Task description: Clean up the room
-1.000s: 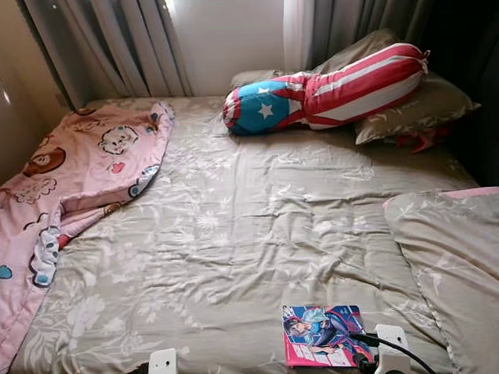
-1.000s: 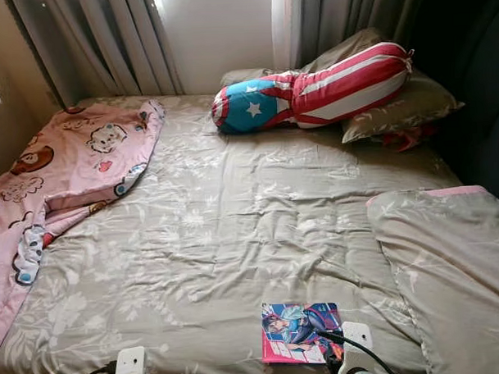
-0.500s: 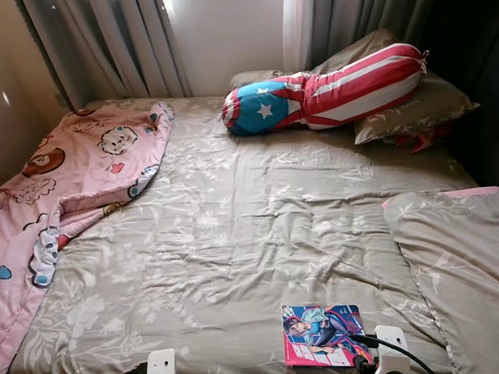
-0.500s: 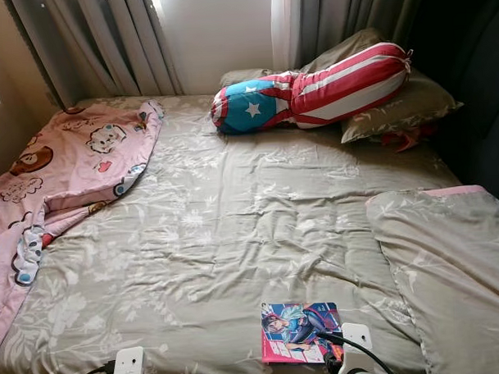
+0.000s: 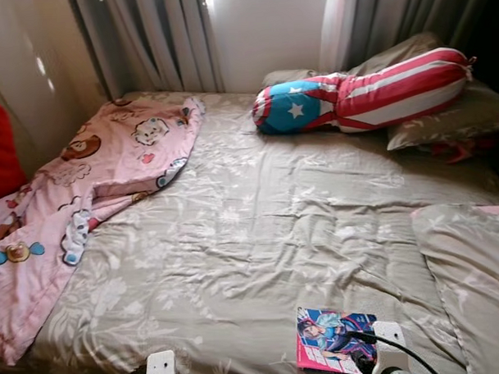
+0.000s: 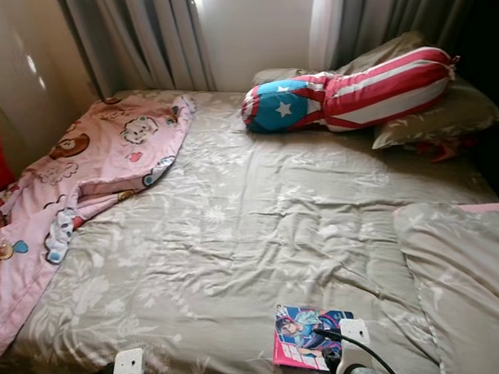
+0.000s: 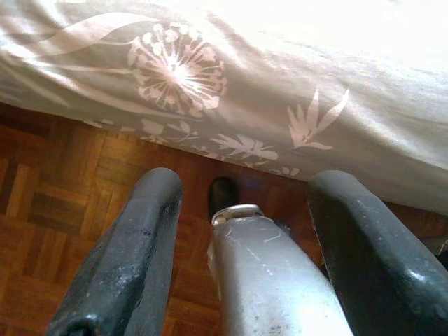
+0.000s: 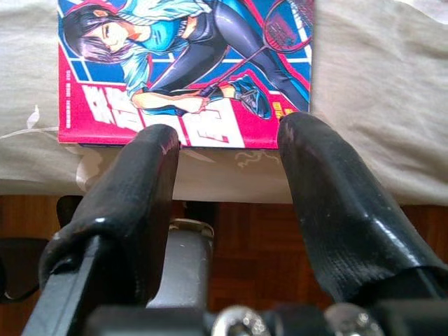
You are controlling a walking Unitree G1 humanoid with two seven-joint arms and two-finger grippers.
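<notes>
Your right hand [image 8: 227, 150] is hovering fingers spread wide, empty, just short of comic book [image 5: 335, 350], which is lying flat at bed's [image 5: 259, 236] foot edge. Your left hand [image 7: 241, 210] is gaping too, holding nothing, below bed's edge over wooden floor [image 7: 63, 182]. Pink blanket [image 5: 77, 185] is draping bed's left side.

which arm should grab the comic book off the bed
Right, probably. The right gripper is open and aimed at the comic book near the bed's edge; the left gripper faces bare sheet.
</notes>
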